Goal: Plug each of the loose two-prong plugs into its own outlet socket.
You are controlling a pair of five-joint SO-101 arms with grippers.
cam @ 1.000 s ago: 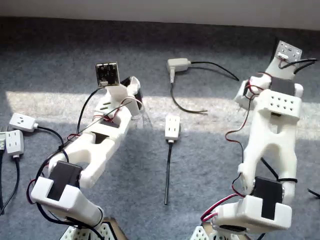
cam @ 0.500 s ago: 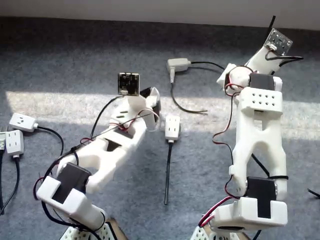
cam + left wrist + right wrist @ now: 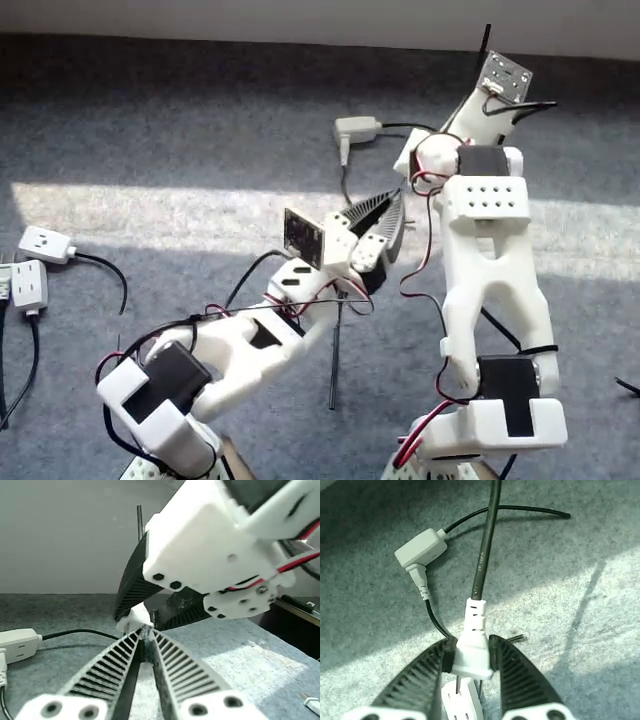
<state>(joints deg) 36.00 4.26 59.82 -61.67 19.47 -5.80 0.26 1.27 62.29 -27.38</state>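
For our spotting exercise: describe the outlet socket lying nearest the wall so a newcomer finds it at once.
On the grey carpet, look towards the far wall. The outlet socket lies there, blocky, white, thin-corded; unlike the gripped plug, no jaws hold it.

Socket [image 3: 462,700] just below right tool [image 3: 471,644]: cut off by frame edge. Plug [image 3: 472,652] prongs partly hidden; whether seated cannot be told.

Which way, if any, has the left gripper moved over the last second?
Yes. In the high view the left gripper swung rightward, away from the outlet sockets at the left edge, to just under the white socket near the wall.
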